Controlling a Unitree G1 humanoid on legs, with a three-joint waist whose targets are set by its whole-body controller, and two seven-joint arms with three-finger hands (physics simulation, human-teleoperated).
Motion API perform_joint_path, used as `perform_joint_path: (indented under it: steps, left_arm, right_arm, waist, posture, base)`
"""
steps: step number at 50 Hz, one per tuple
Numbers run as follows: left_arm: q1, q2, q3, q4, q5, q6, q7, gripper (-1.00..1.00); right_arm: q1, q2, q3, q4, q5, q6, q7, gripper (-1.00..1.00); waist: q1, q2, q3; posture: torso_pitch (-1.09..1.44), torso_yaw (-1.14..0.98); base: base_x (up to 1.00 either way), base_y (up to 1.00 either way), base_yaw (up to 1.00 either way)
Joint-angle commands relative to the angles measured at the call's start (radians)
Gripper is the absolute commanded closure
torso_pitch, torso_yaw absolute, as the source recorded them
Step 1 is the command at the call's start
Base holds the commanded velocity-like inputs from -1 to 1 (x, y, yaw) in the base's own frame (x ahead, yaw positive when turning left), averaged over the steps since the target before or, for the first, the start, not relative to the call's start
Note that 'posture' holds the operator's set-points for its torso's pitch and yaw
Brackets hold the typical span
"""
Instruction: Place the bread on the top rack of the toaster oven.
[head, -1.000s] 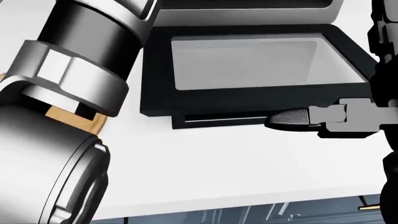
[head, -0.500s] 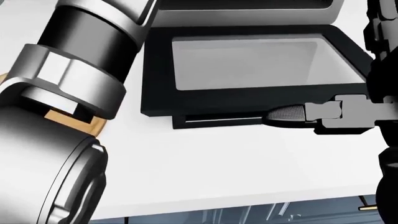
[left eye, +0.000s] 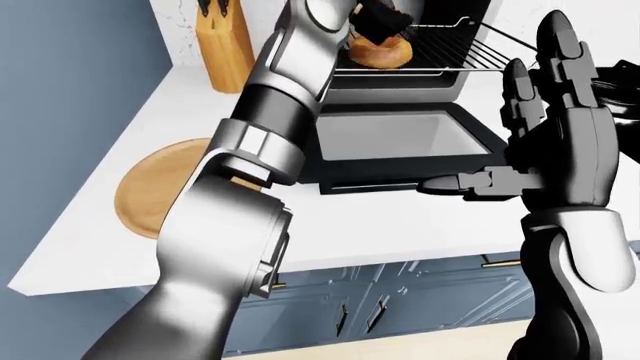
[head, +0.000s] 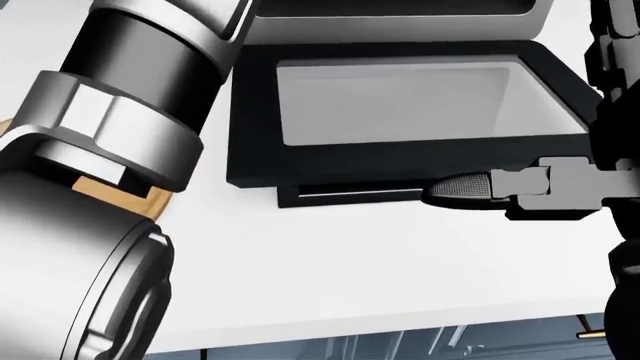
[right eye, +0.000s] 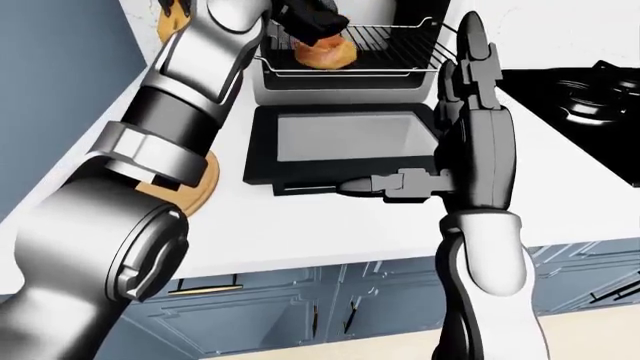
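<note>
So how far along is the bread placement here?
Done: the black glass-windowed oven door lies open and the round golden bread sits on the wire rack. In hand: the left hand is at the bread. Left: release and withdraw. The right hand is at the door's front edge.

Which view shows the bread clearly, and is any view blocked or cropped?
Left-eye view: sharp, evenly lit; the bread shows on the rack under the dark left hand. Right-eye view: similar, right hand large in the middle. Head view: cropped low, left arm fills the left side, no bread visible.

Kitchen, toaster oven (left eye: 400, 45), knife block (left eye: 224, 41), stove (right eye: 585, 94)
</note>
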Motion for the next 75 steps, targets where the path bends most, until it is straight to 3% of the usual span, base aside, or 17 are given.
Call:
perform_joint_path:
  steps: [1, 3, 5, 8, 20, 37, 51, 59, 63, 75]
  left_arm:
    - [-0.042, 0.01, 0.007, -0.034, 0.0, -0.021, 0.011, -0.4]
    - [-0.041, 0.009, 0.006, -0.034, 0.001, -0.023, 0.011, -0.65]
    - [-0.038, 0.009, 0.006, -0.036, 0.002, -0.022, 0.009, -0.71]
    - [-0.036, 0.009, 0.006, -0.043, 0.003, -0.019, 0.005, -1.0]
    - [-0.039, 0.019, 0.005, -0.15, 0.003, 0.055, -0.022, -1.0]
    - [0.137, 0.031, -0.02, -0.827, 0.053, 0.467, -0.214, -1.0]
    - [0.319, 0.136, -0.003, -1.169, 0.175, 0.624, -0.338, -1.0]
    - [0.467, 0.227, 0.053, -1.347, 0.232, 0.685, -0.408, -1.0]
    - [0.572, 0.267, 0.084, -1.436, 0.238, 0.713, -0.409, -1.0]
    - [0.741, 0.351, 0.15, -1.582, 0.176, 0.777, -0.369, -1.0]
  right_arm:
    - [-0.021, -0.007, -0.008, -0.026, -0.004, -0.027, -0.003, -1.0]
    - [-0.019, -0.007, -0.008, -0.027, -0.005, -0.028, -0.003, -1.0]
    - [-0.017, -0.006, -0.007, -0.025, -0.006, -0.031, -0.003, -1.0]
    - [-0.016, -0.004, -0.008, -0.023, -0.007, -0.033, -0.002, -1.0]
    - [-0.031, -0.008, -0.008, -0.02, -0.005, -0.024, -0.002, -1.0]
    - [-0.034, -0.01, -0.004, -0.034, -0.006, -0.008, -0.004, -1.0]
    - [-0.068, -0.022, -0.008, -0.059, -0.009, 0.041, -0.002, -1.0]
    - [-0.091, -0.029, -0.008, -0.053, -0.008, 0.054, -0.006, -1.0]
    - [-0.108, -0.036, -0.014, -0.059, -0.003, 0.075, -0.005, -1.0]
    - [-0.121, -0.036, 0.002, -0.04, -0.011, 0.067, -0.009, -1.0]
  waist:
    - [0.0, -0.004, -0.026]
    - [0.0, -0.004, -0.027]
    - [0.0, -0.004, -0.027]
    - [0.0, -0.004, -0.027]
    - [-0.001, -0.003, -0.025]
    - [-0.004, 0.004, -0.013]
    - [-0.005, 0.01, -0.009]
    - [-0.006, 0.017, -0.01]
    - [-0.008, 0.022, -0.012]
    - [-0.008, 0.03, -0.014]
  posture:
    - [0.0, 0.0]
    - [0.0, 0.0]
    - [0.0, 0.0]
    - [0.0, 0.0]
    - [0.0, 0.0]
    - [0.0, 0.0]
    - [0.0, 0.0]
    - [0.0, 0.0]
    - [0.0, 0.0]
    - [0.0, 0.0]
  base:
    - [0.0, 0.0, 0.0]
    - [0.0, 0.0, 0.0]
    - [0.0, 0.0, 0.0]
    - [0.0, 0.0, 0.0]
    - [0.0, 0.0, 0.0]
    - [0.0, 0.0, 0.0]
    - [0.0, 0.0, 0.0]
    - [0.0, 0.0, 0.0]
    - [0.0, 0.0, 0.0]
    - [0.0, 0.0, 0.0]
